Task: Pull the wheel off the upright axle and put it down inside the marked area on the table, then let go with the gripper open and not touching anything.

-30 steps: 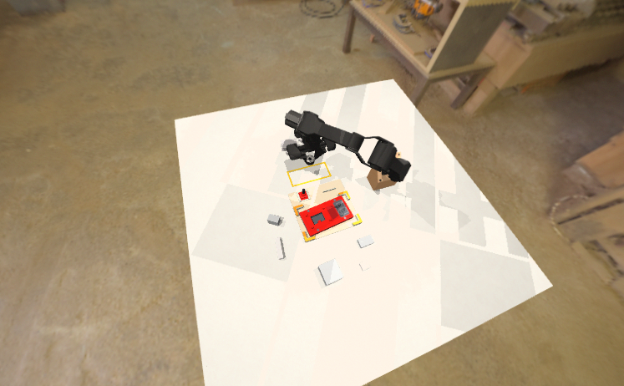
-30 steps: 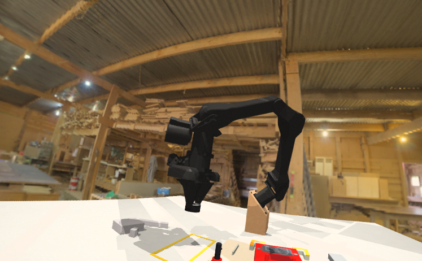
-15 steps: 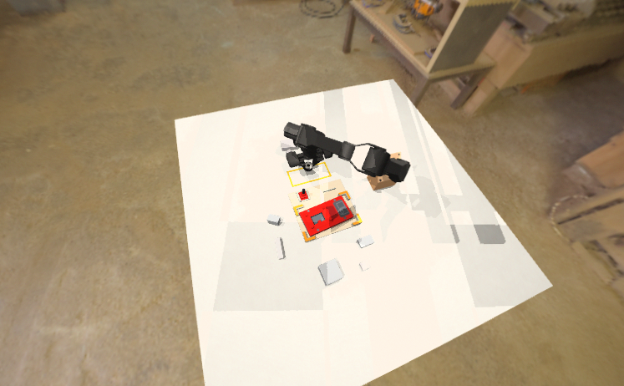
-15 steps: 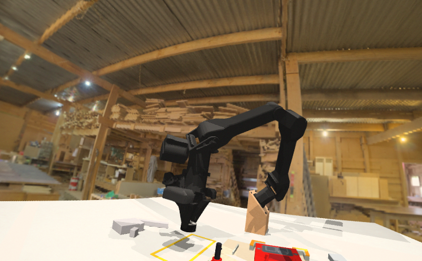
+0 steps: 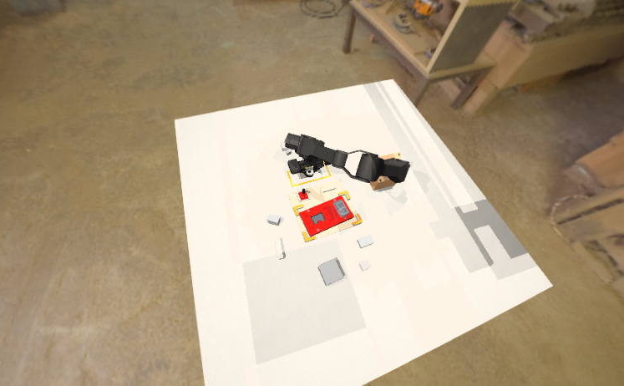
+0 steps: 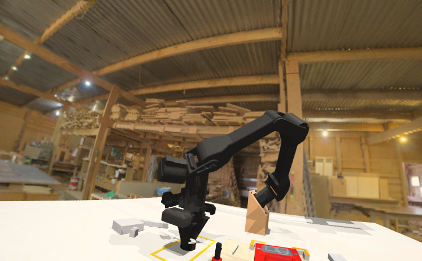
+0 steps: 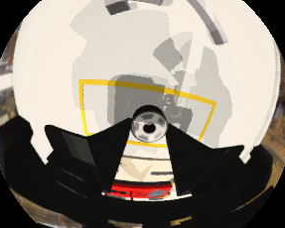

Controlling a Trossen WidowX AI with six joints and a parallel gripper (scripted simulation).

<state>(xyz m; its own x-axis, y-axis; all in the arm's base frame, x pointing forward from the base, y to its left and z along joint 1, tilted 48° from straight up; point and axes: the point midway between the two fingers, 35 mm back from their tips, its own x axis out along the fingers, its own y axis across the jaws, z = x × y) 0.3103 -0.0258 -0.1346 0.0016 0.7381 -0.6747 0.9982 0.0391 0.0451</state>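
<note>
The wheel [image 5: 308, 170] [image 6: 188, 246] [image 7: 149, 127] lay flat, its hub hole facing up and its axis close to vertical, within the yellow outline [image 5: 294, 185] [image 6: 202, 249] [image 7: 148, 87]; whether it touched the table [image 5: 237, 191] [image 6: 60, 226] [image 7: 55, 59] could not be told. It was round, with a black tyre and a pale silvery face with darker patches around a dark centre. The end effector [image 5: 308, 170] [image 6: 188, 243] [image 7: 149, 123] was partly open, its fingers closed on opposite sides of the wheel. Above the outline, it pointed steeply down, while the black arm [image 5: 331, 154] [image 6: 238, 140] arched from beyond the outline's side.
</note>
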